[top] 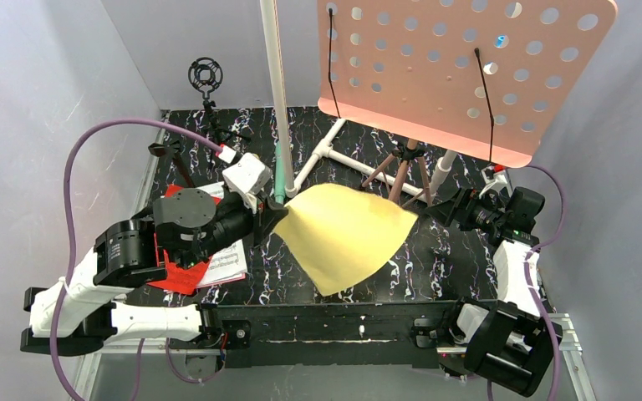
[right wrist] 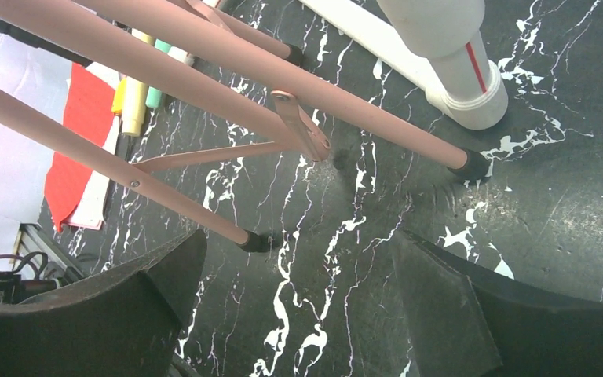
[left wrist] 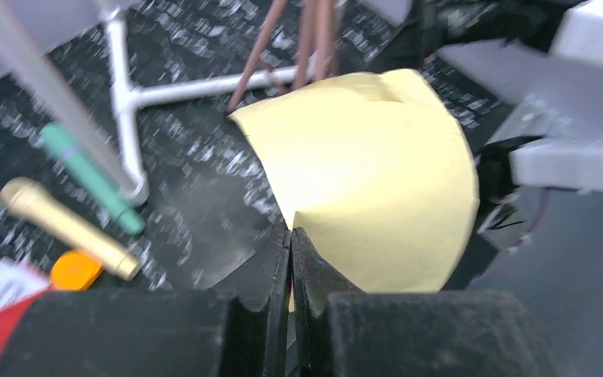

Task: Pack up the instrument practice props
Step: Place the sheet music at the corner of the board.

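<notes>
My left gripper (top: 274,215) is shut on a corner of the yellow sheet music (top: 347,234) and holds it curved above the table; the pinch shows in the left wrist view (left wrist: 290,236), with the sheet (left wrist: 377,196) spreading beyond it. The pink hole-punched music stand (top: 460,67) rises at the back on tripod legs (top: 401,171). My right gripper (top: 445,209) is open and empty beside the tripod legs (right wrist: 228,78). The red folder (top: 180,271) lies under my left arm. The mint-green microphone (left wrist: 86,177) and the yellow microphone (left wrist: 67,228) lie on the table at left.
A white plastic pipe frame (top: 334,154) with an upright pole (top: 277,92) stands at the back centre; its foot shows in the right wrist view (right wrist: 455,71). A black microphone mount (top: 206,77) stands at the back left. White sheets (top: 230,263) lie on the folder.
</notes>
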You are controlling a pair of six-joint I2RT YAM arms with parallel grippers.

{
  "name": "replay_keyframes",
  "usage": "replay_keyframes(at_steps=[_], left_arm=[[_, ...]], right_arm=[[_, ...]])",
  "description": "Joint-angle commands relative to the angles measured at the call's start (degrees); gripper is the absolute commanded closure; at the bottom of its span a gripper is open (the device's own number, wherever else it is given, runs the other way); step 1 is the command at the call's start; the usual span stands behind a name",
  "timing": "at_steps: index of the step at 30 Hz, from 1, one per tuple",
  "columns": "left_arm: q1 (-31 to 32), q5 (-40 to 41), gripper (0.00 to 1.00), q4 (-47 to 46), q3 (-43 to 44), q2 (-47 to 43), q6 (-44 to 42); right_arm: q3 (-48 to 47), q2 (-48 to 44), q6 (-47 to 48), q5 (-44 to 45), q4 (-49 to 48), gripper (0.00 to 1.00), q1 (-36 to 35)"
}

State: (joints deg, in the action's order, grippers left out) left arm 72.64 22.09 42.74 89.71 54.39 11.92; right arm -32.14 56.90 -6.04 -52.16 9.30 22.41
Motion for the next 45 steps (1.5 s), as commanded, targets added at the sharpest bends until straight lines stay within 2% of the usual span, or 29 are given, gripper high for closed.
replay_keyframes(at_steps=[1,6,11,15,22,27,32,36,42,45], left_arm=[[-1.0,13.0,1.0,13.3,-2.3,-2.1,3.3],[-6.5,16.2,1.0,24.2,-3.9,-0.4,4.0],[-16.3,16.4,1.0,32.0,-5.0,3.5,1.0],[-23.2,18.5,1.0,35.4,-5.5,5.8,-2.0],[-29.1,27.9,1.0,36.8,-6.0,4.8,-4.4],[-35.0,33.8,1.0,30.0,-12.0,0.0,-12.2],[-38.0,43.0,1.0,19.1,-17.7,-5.1,-24.3],[-39.2,47.8,1.0,5.9,-19.6,-9.4,-38.4],[-40.4,50.1,1.0,-21.8,-22.8,-14.8,-62.9],[-40.6,49.7,1.0,-23.3,-24.4,-15.1,-65.4]], right_arm=[[0.0,0.7,1.5,0.7,-1.0,0.03,-0.2],[0.0,1.2,1.8,1.4,-1.0,0.03,-0.2],[0.0,1.2,2.1,1.8,-0.8,0.03,-0.2],[-0.1,1.1,2.3,2.0,-0.7,0.03,-0.2],[-0.2,1.1,2.4,1.8,-0.7,0.03,-0.2],[-0.3,1.1,2.4,1.5,-0.6,0.03,-0.2],[-0.3,1.1,2.5,1.4,-0.5,0.03,-0.2],[-0.3,1.1,2.5,1.4,-0.5,0.03,-0.2],[-0.2,1.2,2.5,1.3,-0.6,0.03,-0.2],[-0.2,1.2,2.5,1.3,-0.7,0.03,-0.2]])
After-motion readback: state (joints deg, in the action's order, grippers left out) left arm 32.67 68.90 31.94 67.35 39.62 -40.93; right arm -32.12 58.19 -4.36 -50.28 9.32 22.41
